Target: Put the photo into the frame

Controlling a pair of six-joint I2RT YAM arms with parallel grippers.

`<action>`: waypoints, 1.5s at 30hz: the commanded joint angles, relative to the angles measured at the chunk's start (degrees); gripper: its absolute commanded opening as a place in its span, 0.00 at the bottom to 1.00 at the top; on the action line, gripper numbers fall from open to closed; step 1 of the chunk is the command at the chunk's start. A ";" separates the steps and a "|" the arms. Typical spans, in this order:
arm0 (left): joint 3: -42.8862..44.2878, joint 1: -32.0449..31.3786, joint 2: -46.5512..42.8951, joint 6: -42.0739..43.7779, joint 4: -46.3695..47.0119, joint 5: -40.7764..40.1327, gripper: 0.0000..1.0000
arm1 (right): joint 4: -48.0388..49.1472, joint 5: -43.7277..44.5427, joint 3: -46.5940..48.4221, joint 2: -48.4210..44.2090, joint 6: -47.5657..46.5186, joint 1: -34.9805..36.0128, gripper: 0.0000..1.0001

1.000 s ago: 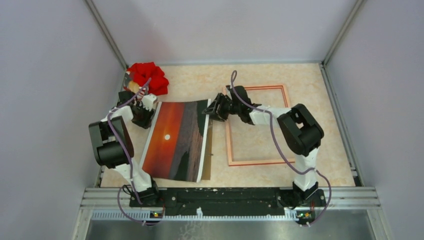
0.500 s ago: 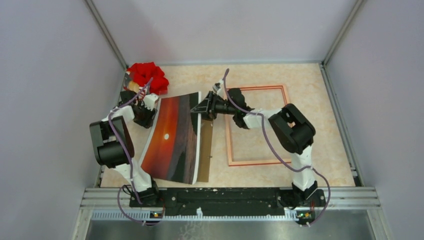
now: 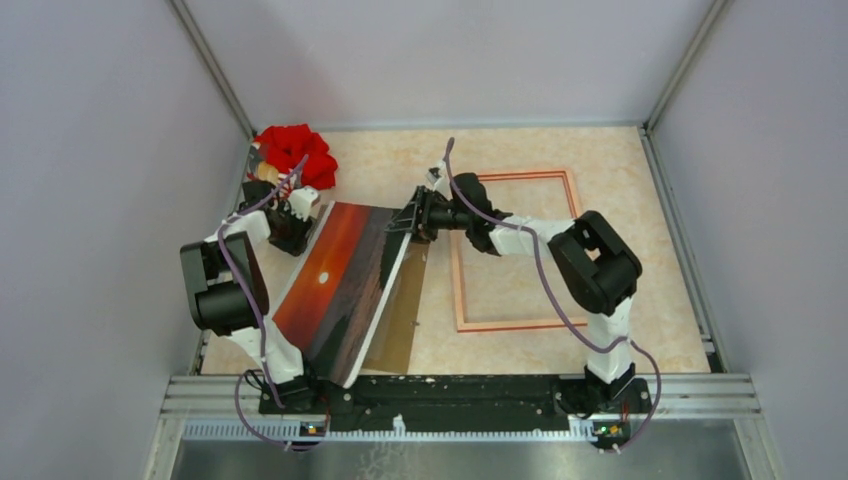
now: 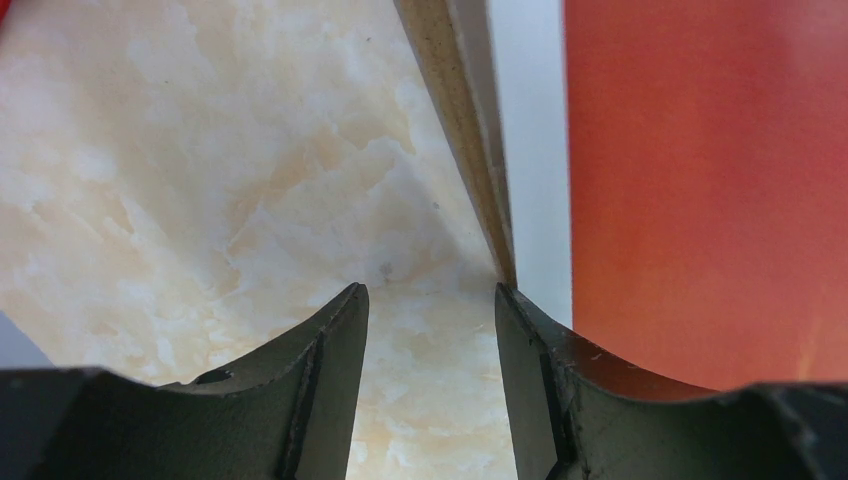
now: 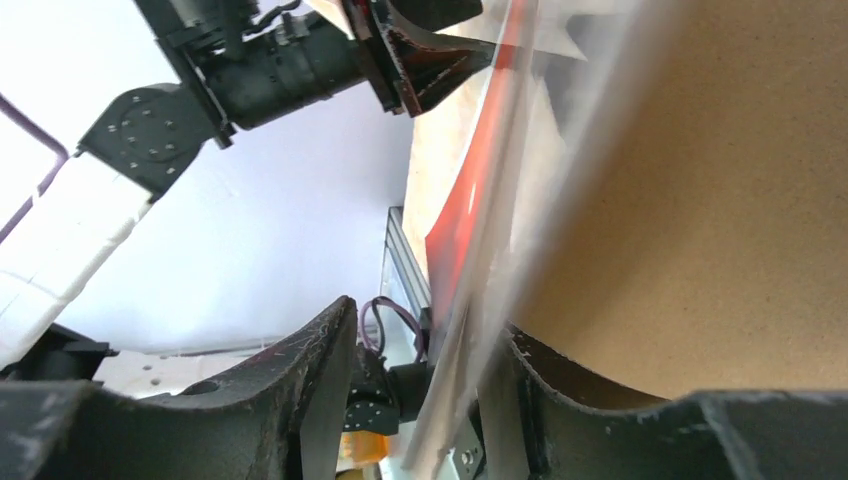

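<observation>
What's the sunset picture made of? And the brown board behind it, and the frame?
The photo looks like thin printed paper, maybe glossy, with a white border. The backing board seems to be matte hardboard: plain brown, finely speckled. The frame looks like pale wood, but it is too small to be sure.

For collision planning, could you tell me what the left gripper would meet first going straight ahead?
Probably the marble-patterned tabletop, seen between the left gripper's open fingers. The brown backing panel's edge ends at one fingertip, so that finger may catch it; depth is unclear.
</observation>
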 commanded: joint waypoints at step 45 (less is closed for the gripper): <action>5.38 -0.30 1.99 0.54 -9.94 -1.03 0.57 | -10.81 -0.38 -2.46 -15.25 -10.21 -10.85 0.12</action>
